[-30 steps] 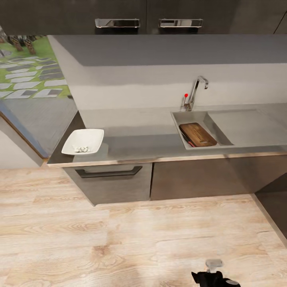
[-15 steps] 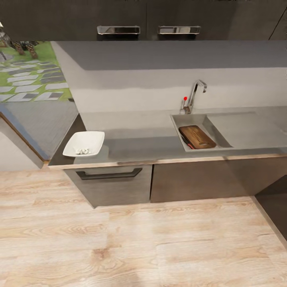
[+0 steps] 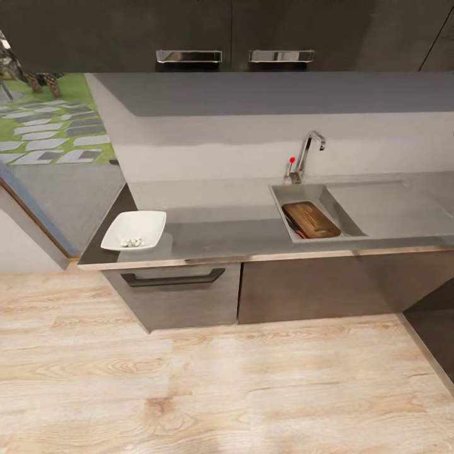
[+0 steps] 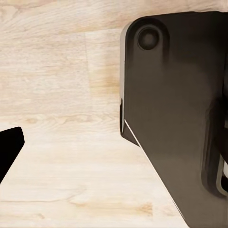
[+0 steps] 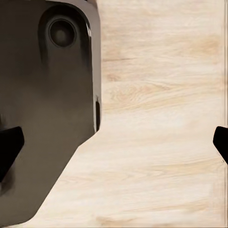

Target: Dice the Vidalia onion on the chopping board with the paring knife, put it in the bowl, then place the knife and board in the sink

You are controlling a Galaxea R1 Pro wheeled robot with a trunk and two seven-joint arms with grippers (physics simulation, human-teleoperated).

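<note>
The white bowl (image 3: 134,228) sits at the left end of the grey countertop (image 3: 221,230) with small pale pieces of diced Vidalia onion (image 3: 132,241) in it. The brown chopping board (image 3: 311,219) lies inside the steel sink (image 3: 296,192). The paring knife (image 3: 294,227) lies along the board's left edge, its red handle toward the front. I stand well back from the counter. In the left wrist view my left gripper (image 4: 114,147) hangs open over the wooden floor. My right gripper (image 5: 114,145) is also open and empty above the floor.
A chrome tap (image 3: 306,154) with a red dot stands behind the sink, and a flat drainboard (image 3: 391,205) lies to its right. Dark cabinet fronts and a drawer handle (image 3: 171,277) sit below the counter. My dark base (image 4: 180,118) is beside both grippers.
The head view has shifted, so the counter now sits slightly smaller and lower in the picture. The dark gripper at the bottom edge a second ago has left the view. Bowl, board and knife stay put.
</note>
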